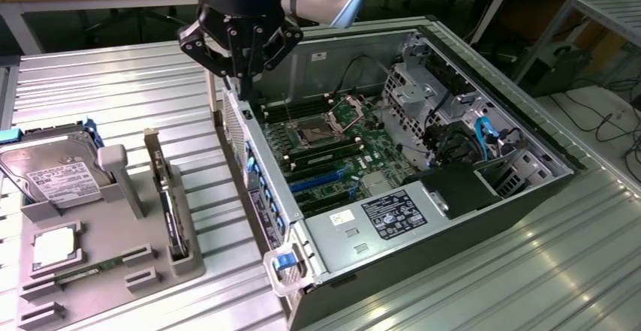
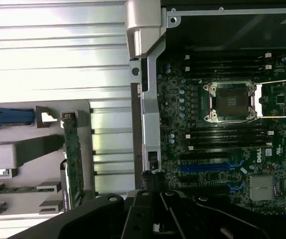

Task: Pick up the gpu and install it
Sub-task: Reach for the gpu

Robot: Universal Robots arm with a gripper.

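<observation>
gripper [image 1: 243, 85] of mine pressed together, hanging over the rear edge of the open grey metal pc case [image 1: 421, 286]. thin flat black gpu card [image 1: 167, 196] stands on edge in the grey plastic holder tray [image 1: 110, 230], well apart toward the exterior view's left, beside the silver hard drive [image 1: 55, 173].

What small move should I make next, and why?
Probably move the gripper toward the exterior view's left, over the gpu: it hangs shut and empty above the computer case's edge, while the gpu stands on edge in the grey holder.
</observation>
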